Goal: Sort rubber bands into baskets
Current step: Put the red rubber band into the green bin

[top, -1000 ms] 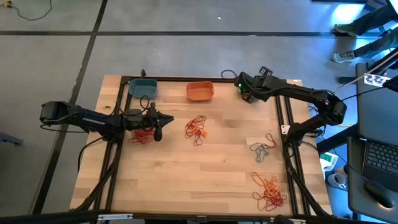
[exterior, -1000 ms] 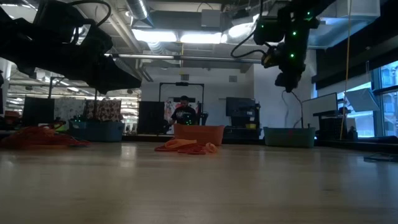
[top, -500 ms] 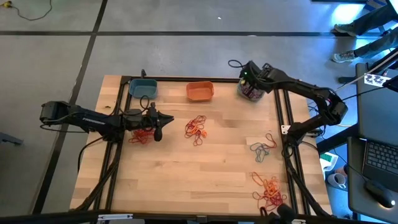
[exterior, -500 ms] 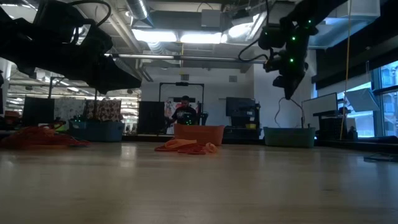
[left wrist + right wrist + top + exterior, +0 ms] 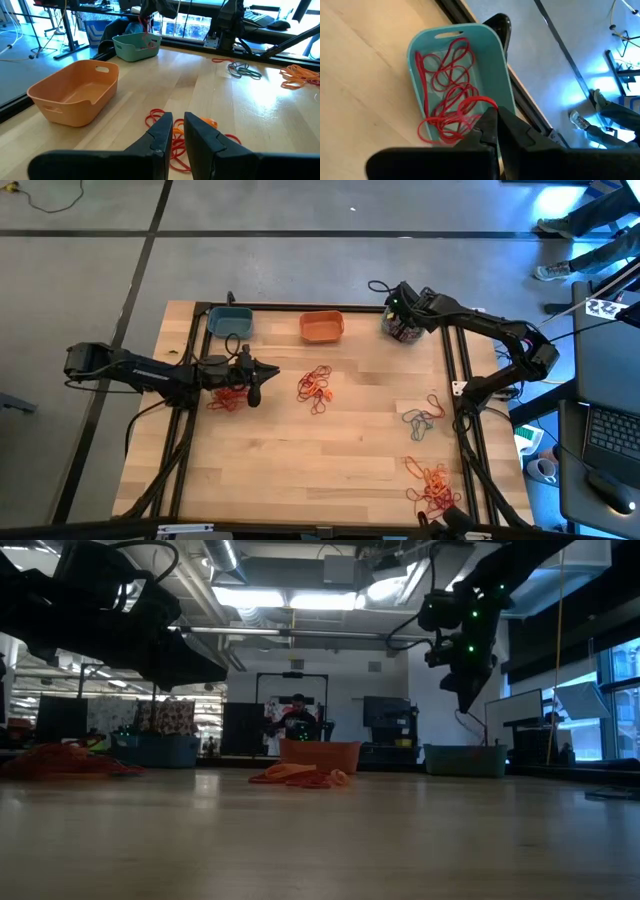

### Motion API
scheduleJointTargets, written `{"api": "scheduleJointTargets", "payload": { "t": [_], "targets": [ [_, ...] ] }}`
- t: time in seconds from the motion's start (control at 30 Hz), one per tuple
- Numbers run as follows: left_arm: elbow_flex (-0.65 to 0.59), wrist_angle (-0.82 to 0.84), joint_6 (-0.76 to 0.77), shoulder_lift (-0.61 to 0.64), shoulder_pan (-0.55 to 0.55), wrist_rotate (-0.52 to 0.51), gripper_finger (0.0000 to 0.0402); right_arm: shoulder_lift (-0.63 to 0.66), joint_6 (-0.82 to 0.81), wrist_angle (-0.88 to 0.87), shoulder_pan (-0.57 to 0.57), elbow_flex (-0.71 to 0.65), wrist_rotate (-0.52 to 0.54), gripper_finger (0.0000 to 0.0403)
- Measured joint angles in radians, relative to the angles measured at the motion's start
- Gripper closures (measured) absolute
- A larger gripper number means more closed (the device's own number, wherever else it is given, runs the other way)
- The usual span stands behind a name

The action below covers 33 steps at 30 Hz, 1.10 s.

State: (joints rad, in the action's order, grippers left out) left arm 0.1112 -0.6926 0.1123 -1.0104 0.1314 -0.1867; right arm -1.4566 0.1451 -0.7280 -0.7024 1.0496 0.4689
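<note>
Right gripper [image 5: 492, 117]: fingers together, clamped on red rubber bands [image 5: 447, 95] hanging into the teal basket [image 5: 497, 60] at the table's far right corner. Left gripper [image 5: 175, 131]: fingers slightly apart, holding nothing, above the left table.

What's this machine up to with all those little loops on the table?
It's sorting rubber bands by colour into small tubs. The right gripper, shut on red bands, hangs over a teal basket at the table's far right corner. The left gripper waits above a red pile. More piles lie loose.
</note>
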Motion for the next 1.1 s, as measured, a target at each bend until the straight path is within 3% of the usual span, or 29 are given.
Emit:
{"api": "scheduleJointTargets", "payload": {
  "t": [0.4,0.63,1.1],
  "targets": [
    [0.000,0.000,-0.010,0.000,0.000,0.000,0.0357,0.000,0.020,0.217,0.000,-0.090,0.000,0.0393],
    [0.000,0.000,-0.010,0.000,0.000,0.000,0.0356,0.000,-0.012,0.257,0.000,-0.112,-0.017,0.0390],
    [0.000,0.000,-0.010,0.000,0.000,0.000,0.0356,0.000,-0.038,0.124,0.002,-0.096,-0.080,0.0237]
  ]
}}
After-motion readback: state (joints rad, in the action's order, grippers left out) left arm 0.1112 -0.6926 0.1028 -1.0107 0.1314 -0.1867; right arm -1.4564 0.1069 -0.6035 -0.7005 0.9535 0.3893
